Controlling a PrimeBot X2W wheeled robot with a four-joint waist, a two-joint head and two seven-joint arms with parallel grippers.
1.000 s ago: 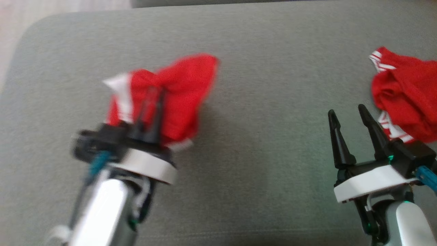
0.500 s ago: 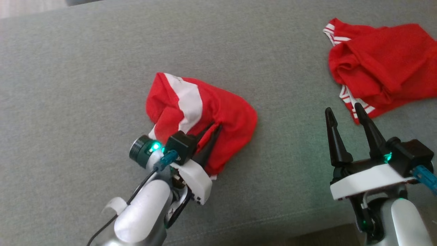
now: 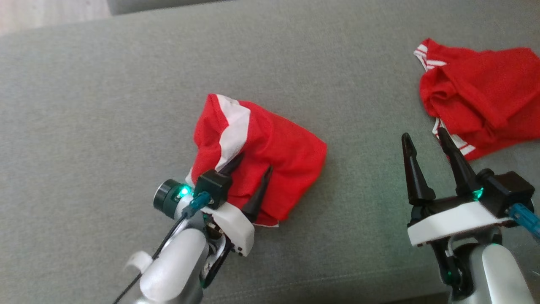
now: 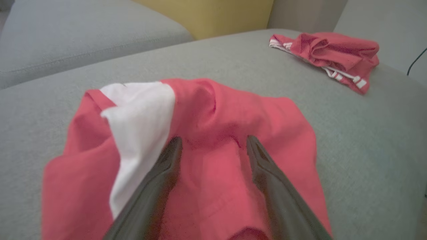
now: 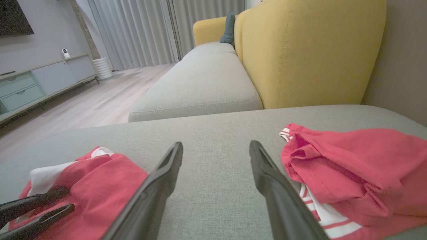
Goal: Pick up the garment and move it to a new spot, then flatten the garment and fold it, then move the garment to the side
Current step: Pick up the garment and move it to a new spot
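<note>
On the grey sofa cushion, just toward 9 o'clock of the head view's centre, lies the garment — a crumpled red heap with a broad white band across its 11 o'clock side. From 7 o'clock the left gripper reaches in over the heap's near edge. Its two dark fingers stand spread wide, with red cloth below and between them and nothing pinched. The left wrist view agrees: both fingers are splayed, the white band lies beside the one at that view's 9 o'clock side, and red folds show between the tips. Whether the tips touch the cloth cannot be told. At 4 o'clock the right gripper hovers above bare cushion, jaws wide and empty, fingers pointing toward 12 o'clock. A second red garment with thin white stripes sits bunched at 2 o'clock — just beside the right gripper's outer fingertip, well apart from the first heap.
</note>
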